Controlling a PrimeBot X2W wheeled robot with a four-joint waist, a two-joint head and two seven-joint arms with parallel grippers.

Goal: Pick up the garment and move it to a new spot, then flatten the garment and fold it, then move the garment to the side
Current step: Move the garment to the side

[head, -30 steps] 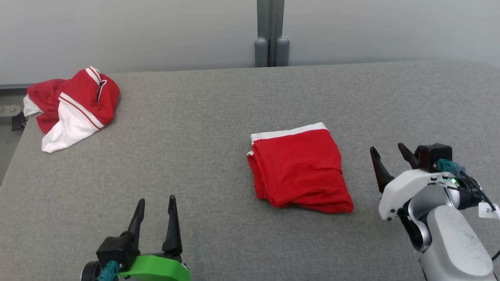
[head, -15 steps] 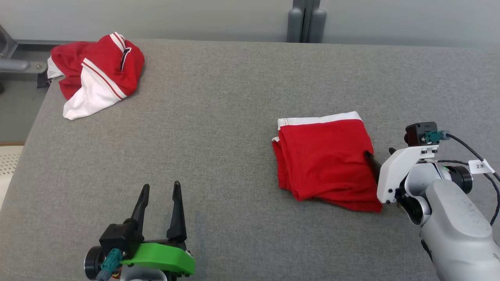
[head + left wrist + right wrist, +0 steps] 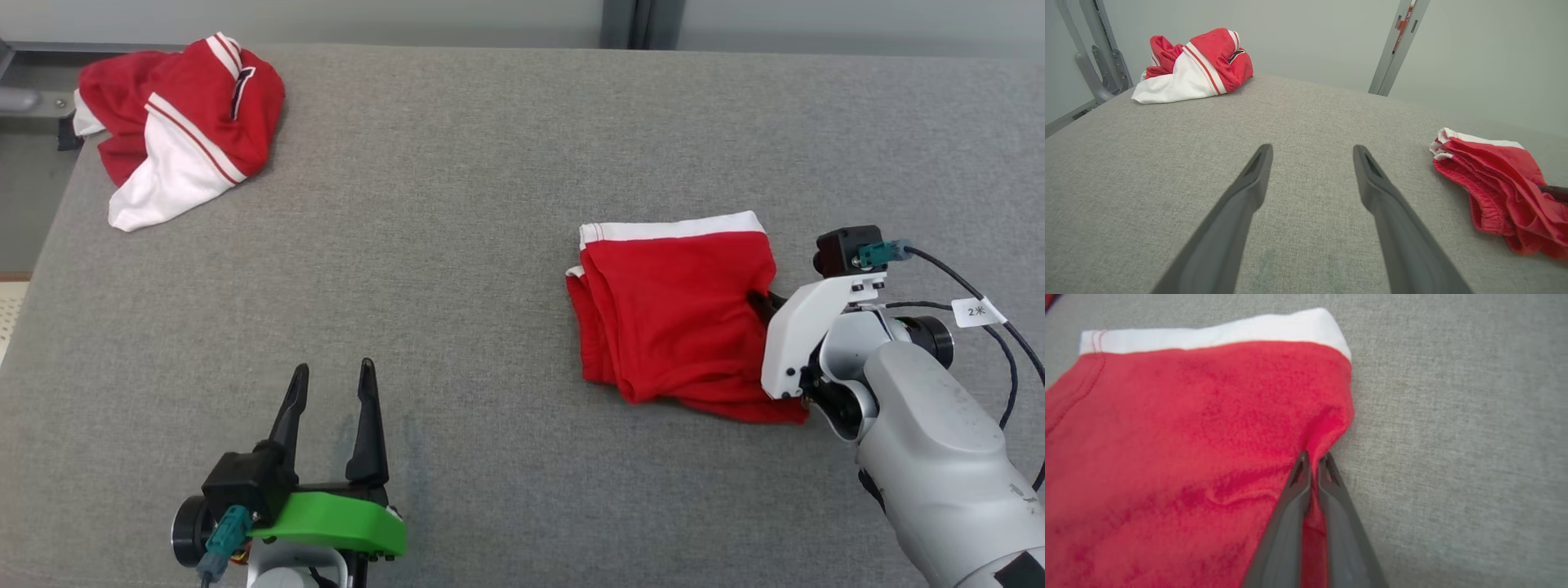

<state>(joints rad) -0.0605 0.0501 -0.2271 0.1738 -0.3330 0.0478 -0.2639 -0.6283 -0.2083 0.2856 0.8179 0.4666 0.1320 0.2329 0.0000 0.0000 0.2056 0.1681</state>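
A broad table [image 3: 457, 245] covered in grey woven cloth is running back to a plain, pale grey wall [image 3: 1310, 36] — soft, even light is falling across both, leaving only faint shadows. A grey metal post [image 3: 1397, 49] is standing upright against the wall behind the far edge, and a curved grey metal frame [image 3: 1096, 65] is rising beside the table's far left corner.
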